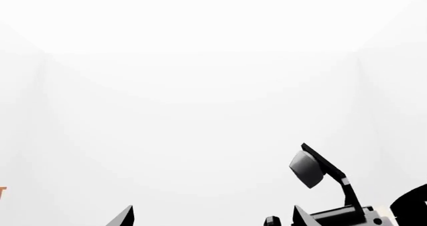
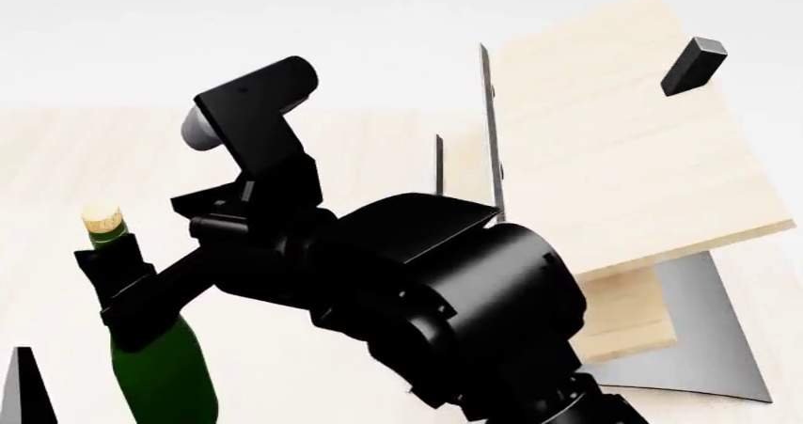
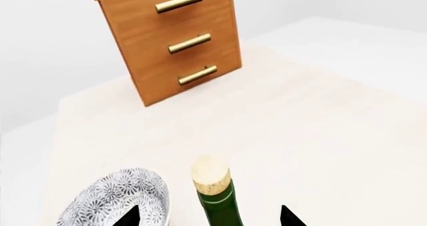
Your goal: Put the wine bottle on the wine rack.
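While the right gripper reaches open for the wine bottle by its neck, gripping it to carry it to the wine rack comes next.

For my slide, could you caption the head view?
Right gripper reaches open for the bottle neck beside the wooden rack.

The place looked like a bare simulated home or dining setting rather than a workshop or lab. A pale wooden table stood against blank white walls and carried household things: a brown drawer cabinet with brass handles, a patterned bowl, a corked green wine bottle and a light wooden wine rack on a grey metal base. The flat, shadowless surfaces marked it as a render.
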You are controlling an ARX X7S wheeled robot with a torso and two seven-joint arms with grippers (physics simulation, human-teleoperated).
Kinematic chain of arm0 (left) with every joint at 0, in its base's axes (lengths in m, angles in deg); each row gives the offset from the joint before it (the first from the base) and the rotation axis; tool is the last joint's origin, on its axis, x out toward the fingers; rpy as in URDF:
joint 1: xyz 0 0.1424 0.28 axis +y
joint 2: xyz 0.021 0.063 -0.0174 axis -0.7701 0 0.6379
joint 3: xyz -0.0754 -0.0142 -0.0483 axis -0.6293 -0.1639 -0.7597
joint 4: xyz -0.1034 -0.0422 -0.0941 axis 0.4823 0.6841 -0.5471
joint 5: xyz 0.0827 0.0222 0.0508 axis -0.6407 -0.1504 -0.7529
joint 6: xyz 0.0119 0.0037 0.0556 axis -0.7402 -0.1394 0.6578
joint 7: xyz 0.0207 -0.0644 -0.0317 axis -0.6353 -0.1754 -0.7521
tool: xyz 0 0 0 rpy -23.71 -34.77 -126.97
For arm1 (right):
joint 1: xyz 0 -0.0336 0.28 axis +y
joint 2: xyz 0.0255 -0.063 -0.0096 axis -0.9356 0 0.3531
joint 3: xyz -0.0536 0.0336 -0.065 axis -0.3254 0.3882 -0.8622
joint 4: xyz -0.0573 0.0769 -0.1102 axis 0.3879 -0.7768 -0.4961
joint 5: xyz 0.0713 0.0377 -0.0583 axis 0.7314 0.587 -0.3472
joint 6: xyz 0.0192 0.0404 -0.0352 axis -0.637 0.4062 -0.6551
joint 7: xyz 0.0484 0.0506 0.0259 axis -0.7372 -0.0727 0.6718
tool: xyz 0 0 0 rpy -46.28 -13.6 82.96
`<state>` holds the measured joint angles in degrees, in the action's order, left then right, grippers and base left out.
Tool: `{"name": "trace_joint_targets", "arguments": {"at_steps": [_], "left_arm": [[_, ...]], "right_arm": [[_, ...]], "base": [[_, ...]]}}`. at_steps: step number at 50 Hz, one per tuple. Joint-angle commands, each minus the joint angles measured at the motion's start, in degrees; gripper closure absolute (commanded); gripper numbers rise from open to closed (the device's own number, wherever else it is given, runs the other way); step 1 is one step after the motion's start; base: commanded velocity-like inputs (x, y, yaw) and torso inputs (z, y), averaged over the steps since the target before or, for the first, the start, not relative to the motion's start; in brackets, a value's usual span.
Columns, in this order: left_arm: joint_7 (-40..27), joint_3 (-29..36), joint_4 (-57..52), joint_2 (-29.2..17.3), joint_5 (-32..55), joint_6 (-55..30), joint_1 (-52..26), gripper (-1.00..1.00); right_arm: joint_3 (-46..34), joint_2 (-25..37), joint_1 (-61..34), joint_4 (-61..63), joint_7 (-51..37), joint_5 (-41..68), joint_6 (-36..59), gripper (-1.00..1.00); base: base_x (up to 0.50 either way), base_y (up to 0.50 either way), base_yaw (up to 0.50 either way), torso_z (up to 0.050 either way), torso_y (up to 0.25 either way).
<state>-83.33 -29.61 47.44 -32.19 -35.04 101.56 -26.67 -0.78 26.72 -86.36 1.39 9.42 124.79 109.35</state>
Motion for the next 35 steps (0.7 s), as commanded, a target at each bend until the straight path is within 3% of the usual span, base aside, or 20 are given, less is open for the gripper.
{"name": "trace_joint_targets", "arguments": {"at_steps": [1, 11, 35], "left_arm": [[-0.1, 0.1, 0.1, -0.2, 0.2, -0.1, -0.2, -1.0], [-0.2, 0.2, 0.0, -0.4, 0.3, -0.4, -0.4, -1.0], [-0.5, 0.7, 0.3, -0.6, 0.2, 0.0, -0.4, -1.0]], "right_arm": [[-2.4, -2.6, -0.5, -4.5, 0.8, -1.0, -4.0, -1.0], [-9.6, -3.7, -2.2, -13.9, 2.2, -1.3, -15.1, -1.0], [-38.4, -3.8, -10.6, -26.4, -1.3, 25.8, -36.5, -1.0]], "base": [[0.0, 0.0, 0.0, 0.0, 0.0], [0.0, 0.0, 0.0, 0.0, 0.0], [0.0, 0.0, 0.0, 0.0, 0.0]]}}
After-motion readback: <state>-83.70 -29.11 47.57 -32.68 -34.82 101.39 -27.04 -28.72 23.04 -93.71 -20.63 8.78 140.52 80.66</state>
